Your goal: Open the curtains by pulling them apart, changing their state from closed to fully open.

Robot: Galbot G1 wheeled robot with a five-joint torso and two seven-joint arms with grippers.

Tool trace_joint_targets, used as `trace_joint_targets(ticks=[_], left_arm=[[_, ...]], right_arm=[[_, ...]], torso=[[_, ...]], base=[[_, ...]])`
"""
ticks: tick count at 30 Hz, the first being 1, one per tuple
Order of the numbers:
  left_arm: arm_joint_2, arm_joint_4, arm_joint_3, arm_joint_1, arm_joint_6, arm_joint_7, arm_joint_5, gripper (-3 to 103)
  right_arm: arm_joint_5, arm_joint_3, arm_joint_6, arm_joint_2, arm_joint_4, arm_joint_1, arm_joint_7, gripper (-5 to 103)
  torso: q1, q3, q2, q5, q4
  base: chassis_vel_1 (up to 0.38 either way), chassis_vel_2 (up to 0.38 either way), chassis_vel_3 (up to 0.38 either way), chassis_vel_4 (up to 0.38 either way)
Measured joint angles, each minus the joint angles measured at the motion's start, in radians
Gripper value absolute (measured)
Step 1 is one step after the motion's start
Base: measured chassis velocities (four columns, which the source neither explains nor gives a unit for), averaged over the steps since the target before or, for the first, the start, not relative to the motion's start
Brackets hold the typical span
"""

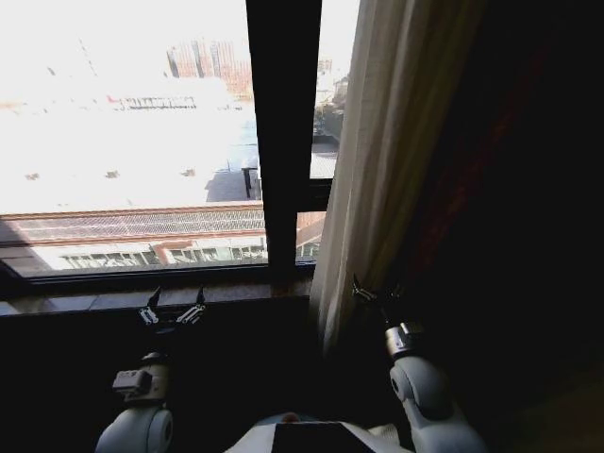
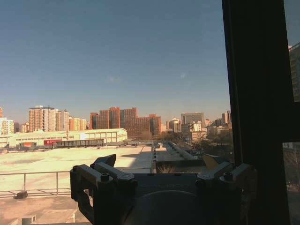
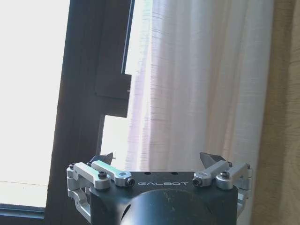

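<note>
The curtains (image 1: 377, 160) hang as one gathered sheer white pleated panel right of the black window frame bar (image 1: 283, 132). The glass to the left is uncovered. My right gripper (image 1: 376, 291) is open beside the panel's lower part. In the right wrist view the curtains (image 3: 197, 84) fill the space ahead of the open right gripper (image 3: 158, 159), with no fabric between its fingers. My left gripper (image 1: 173, 307) is open, low by the sill and away from any fabric. In the left wrist view the left gripper (image 2: 161, 161) faces bare glass and the city.
A stone window sill (image 1: 94, 300) runs under the glass. A dark heavy drape (image 1: 510, 189) hangs right of the sheer panel and shows beige in the right wrist view (image 3: 283, 93). The frame bar (image 2: 255, 93) stands close to the left gripper.
</note>
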Motion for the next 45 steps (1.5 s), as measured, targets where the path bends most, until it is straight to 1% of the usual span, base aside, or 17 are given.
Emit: trace_joint_targets(ticks=[5,9,14,20,30,39,43,45], left_arm=[[-0.001,-0.002,-0.001,0.002,-0.001,0.000,0.000,100],[-0.002,-0.003,0.000,0.002,-0.001,0.000,0.003,100],[-0.004,-0.003,0.001,0.005,-0.003,0.000,0.006,100],[-0.004,-0.003,0.002,0.006,-0.004,0.001,0.007,100],[-0.005,0.003,0.003,0.005,-0.004,0.002,0.008,100],[-0.004,0.012,0.005,0.001,-0.005,0.002,0.009,100],[-0.004,0.013,0.008,0.000,-0.005,0.003,0.010,100],[-0.004,0.015,0.008,-0.002,-0.005,0.003,0.010,100]], right_arm=[[0.006,0.000,0.012,0.000,-0.003,0.001,-0.001,100],[0.008,0.000,0.023,0.000,-0.003,0.003,-0.021,100],[0.008,0.007,0.027,-0.003,-0.010,0.008,-0.041,100],[0.008,0.011,0.032,-0.003,-0.020,0.013,-0.048,100],[0.008,0.005,0.035,-0.001,-0.030,0.017,-0.048,100],[0.000,0.005,0.022,-0.002,-0.039,0.018,-0.043,100],[0.001,0.005,0.021,-0.001,-0.043,0.022,-0.032,100],[0.016,0.011,0.006,0.000,-0.040,0.019,-0.002,100]], torso=[[0.000,0.000,0.000,0.0003,-0.0001],[0.000,0.000,0.000,-0.0002,-0.0002],[0.000,0.000,0.000,-0.0006,0.0002],[0.000,0.000,0.000,0.0011,-0.0003],[0.000,0.000,0.000,-0.0003,0.0000],[0.000,0.000,0.000,0.0000,-0.0001],[0.001,0.000,-0.001,0.0003,0.0001],[0.001,0.000,-0.001,0.0003,0.0002]], base=[[0.316,0.323,-0.327,-0.318],[0.262,0.268,-0.302,-0.280],[0.144,0.093,-0.099,-0.125],[-0.009,-0.007,0.010,0.001],[-0.059,0.038,0.054,-0.030],[-0.132,0.149,0.099,-0.144],[-0.085,0.087,0.107,-0.069],[-0.013,0.020,0.032,0.002]])
